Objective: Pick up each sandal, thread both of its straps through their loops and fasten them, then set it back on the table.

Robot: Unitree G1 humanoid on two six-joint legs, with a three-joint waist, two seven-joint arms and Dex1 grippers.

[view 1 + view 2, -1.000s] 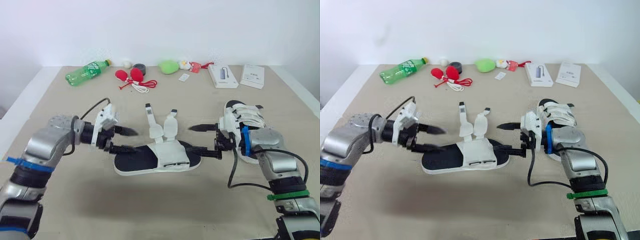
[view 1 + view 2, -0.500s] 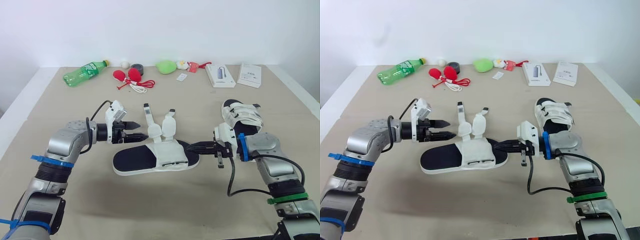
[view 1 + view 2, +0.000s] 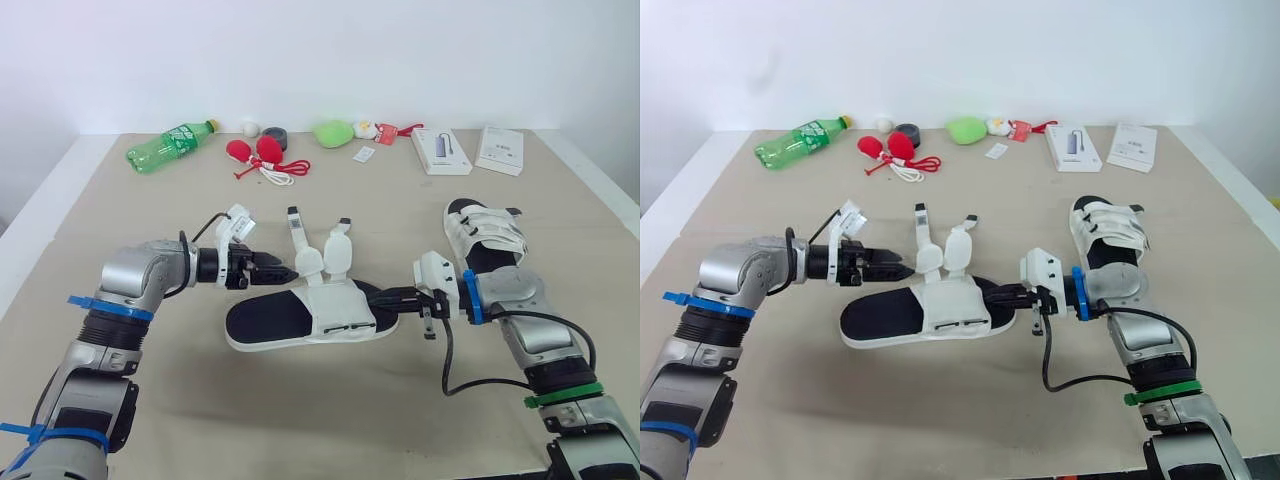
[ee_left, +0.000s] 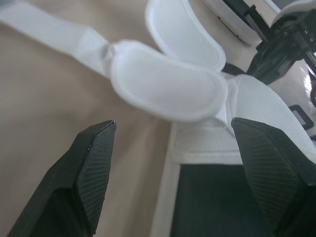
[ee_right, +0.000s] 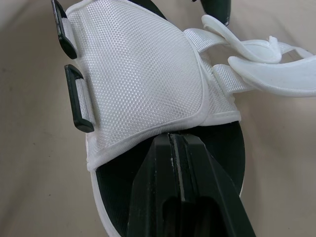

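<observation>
- Both arms have come in on the unfastened sandal from the wide-open flanking stance of a second ago.
- My left gripper has rolled over and slid toward the two straps, which stand up loose from the white upper.
- It is still released: in the left wrist view one finger sits on each side of the nearer strap pad, touching nothing.
- My right gripper has clenched. In the right wrist view its two fingers are pressed flat together with nothing between them, tips on the black footbed at the edge of the upper.
- That sandal lies flat on the table between my arms, and both black loops on its near side are empty.
- The second sandal lies just beyond my right arm, its straps apparently across it already.
- My reading: the right hand is pinning the sole while the left prepares to pinch the first strap. No threading has begun, so this sandal is at its very start.
- Next I should close on the pad squarely; the strap looks floppy and could slip aside.
</observation>
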